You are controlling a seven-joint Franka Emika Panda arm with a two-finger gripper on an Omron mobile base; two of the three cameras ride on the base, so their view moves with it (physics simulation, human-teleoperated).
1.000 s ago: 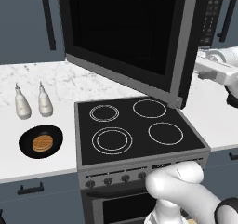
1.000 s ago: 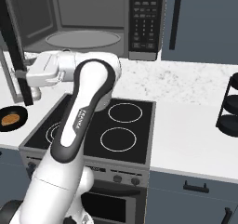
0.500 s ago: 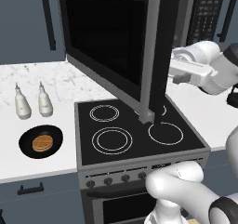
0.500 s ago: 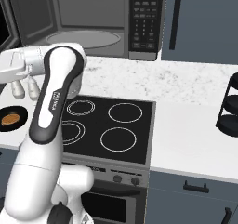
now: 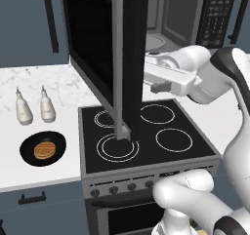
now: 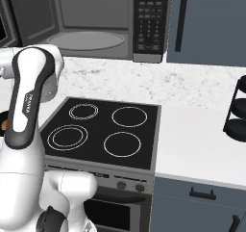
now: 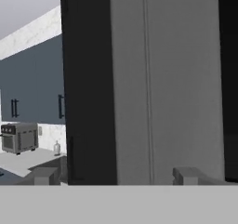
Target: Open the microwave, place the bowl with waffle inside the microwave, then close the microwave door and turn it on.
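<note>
Microwave (image 6: 96,21) — mounted above the stove (image 6: 103,132), cavity exposed, round turntable (image 6: 86,40) visible on the grey floor, black keypad panel (image 6: 149,19) at its right edge.

Microwave door (image 5: 114,58) — swung wide on its left hinge, standing edge-on over the front left rings of the stove in the left base view; black glass window facing left, grey inner face to the right.

Gripper (image 7: 114,175) — two finger tips (image 7: 44,175) set wide apart, nothing between them; the door's grey inner face stands directly ahead in the hand view. The arm's forearm reaches in from the right toward the door, just behind its edge.

Bowl with waffle (image 5: 43,148) — on the marble counter (image 5: 29,83) left of the stove, near the front edge, waffle lying flat in it.

Two white bottles (image 5: 34,106) — upright side by side on the same counter, behind the bowl, apart from it.

Black tiered rack (image 6: 238,110) — right edge of the counter on the far side of the stove.
</note>
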